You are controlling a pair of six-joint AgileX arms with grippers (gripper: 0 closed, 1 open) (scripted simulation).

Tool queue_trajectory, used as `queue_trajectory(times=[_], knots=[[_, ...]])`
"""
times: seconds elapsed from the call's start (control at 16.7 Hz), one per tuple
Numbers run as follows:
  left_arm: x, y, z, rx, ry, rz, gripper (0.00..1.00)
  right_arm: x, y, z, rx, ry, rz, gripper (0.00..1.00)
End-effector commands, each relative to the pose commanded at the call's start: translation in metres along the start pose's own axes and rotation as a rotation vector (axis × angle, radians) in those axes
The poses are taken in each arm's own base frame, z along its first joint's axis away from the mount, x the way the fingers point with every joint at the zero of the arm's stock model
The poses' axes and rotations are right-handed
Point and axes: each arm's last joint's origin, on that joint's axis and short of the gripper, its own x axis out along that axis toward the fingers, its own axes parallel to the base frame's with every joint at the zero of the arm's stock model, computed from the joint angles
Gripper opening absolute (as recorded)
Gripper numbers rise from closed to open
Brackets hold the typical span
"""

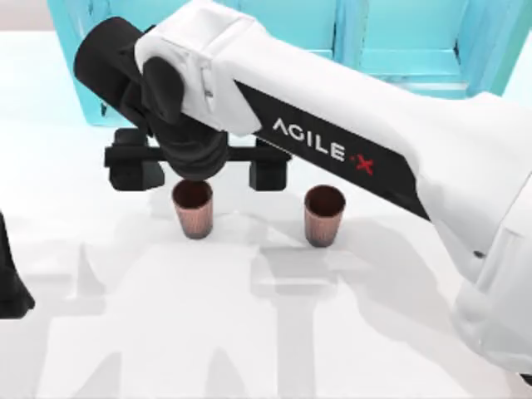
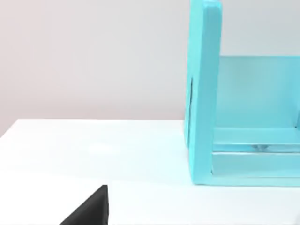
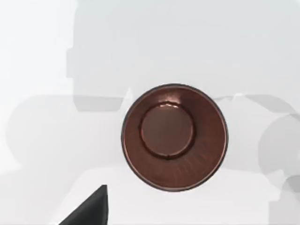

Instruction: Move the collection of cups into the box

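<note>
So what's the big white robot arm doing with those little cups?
The right arm reaches across the table, and its end effector hangs right above the left cup, fingers spread wide. Its wrist view looks straight down into that cup. The other cup stands alone to the right. Neither is picked up yet. The left arm sits parked at the table's left edge.

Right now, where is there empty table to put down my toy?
The wide white table in front of the two small reddish-brown ribbed cups is bare, and there is a narrower gap between them. Behind them it is crowded: the right gripper hovers open over the left-hand cup, with the big turquoise shelf unit beyond.
</note>
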Motion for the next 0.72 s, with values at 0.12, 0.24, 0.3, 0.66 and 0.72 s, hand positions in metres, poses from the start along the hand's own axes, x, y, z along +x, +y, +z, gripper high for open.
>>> queue_trajectory(times=[0.12, 0.24, 0.3, 0.66, 0.72], knots=[[0.0, 0.0, 0.0, 0.0, 0.0, 0.0, 1.0, 0.025, 0.001, 0.001, 0.002, -0.004, 0.004, 1.0], [0.0, 0.0, 0.0, 0.0, 0.0, 0.0, 1.0, 0.051, 0.002, 0.0, 0.003, -0.006, 0.008, 1.0], [0.0, 0.0, 0.0, 0.0, 0.0, 0.0, 1.0, 0.062, 0.001, -0.001, 0.003, -0.006, 0.007, 1.0], [0.0, 0.0, 0.0, 0.0, 0.0, 0.0, 1.0, 0.075, 0.0, -0.002, 0.001, -0.002, 0.003, 1.0], [0.0, 0.0, 0.0, 0.0, 0.0, 0.0, 1.0, 0.075, 0.0, -0.002, 0.001, -0.002, 0.003, 0.92]])
